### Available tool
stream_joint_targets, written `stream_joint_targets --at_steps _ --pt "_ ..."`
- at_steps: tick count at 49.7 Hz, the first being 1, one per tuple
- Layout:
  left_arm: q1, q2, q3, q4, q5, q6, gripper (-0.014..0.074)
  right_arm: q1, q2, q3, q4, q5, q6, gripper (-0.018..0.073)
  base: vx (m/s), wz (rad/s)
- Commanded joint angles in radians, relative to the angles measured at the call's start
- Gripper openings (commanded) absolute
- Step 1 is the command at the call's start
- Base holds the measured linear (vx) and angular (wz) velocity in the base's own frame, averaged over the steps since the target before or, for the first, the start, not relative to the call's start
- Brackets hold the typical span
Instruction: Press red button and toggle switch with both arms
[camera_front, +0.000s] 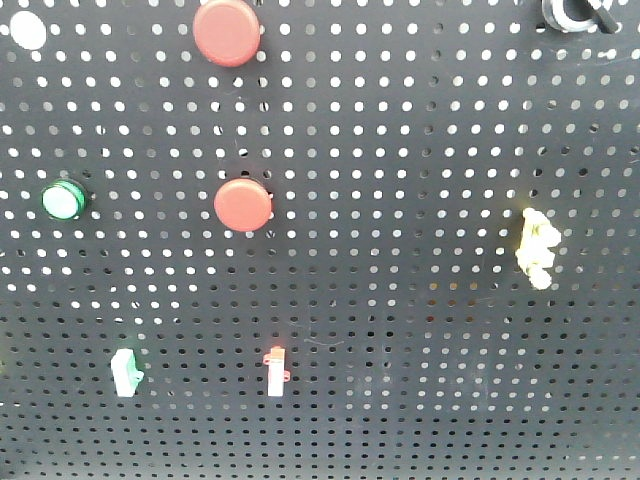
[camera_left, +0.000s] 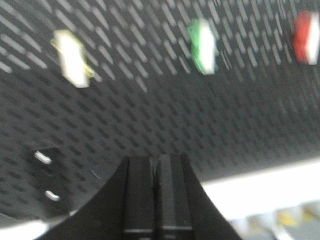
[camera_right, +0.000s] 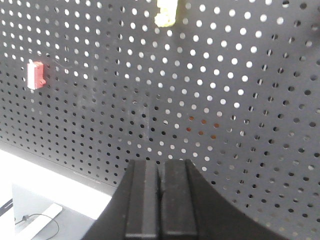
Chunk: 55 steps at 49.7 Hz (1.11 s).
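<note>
The red button, the larger of two red domes, sits at the top of the black pegboard in the front view. At the top right edge the toggle switch is partly cut off, a black lever in a silvery ring. Neither gripper shows in the front view. In the blurred left wrist view my left gripper is shut and empty, low before the board. My right gripper is also shut and empty, facing the lower board. Neither wrist view shows the button or the toggle.
A smaller red button and a green button sit mid-board. Small white levers with a green base and a red base are lower down. A yellowish part sticks out at right. A white round cap is top left.
</note>
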Motion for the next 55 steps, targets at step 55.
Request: stream_joint_targets --at_steps 55 --pt "0.166 -0.161 0.034 0.113 0.155 -0.028 0.0001 -0.003 0.013 -0.026 0.005 -0.076 0.002 -0.0003 0.00 0.00"
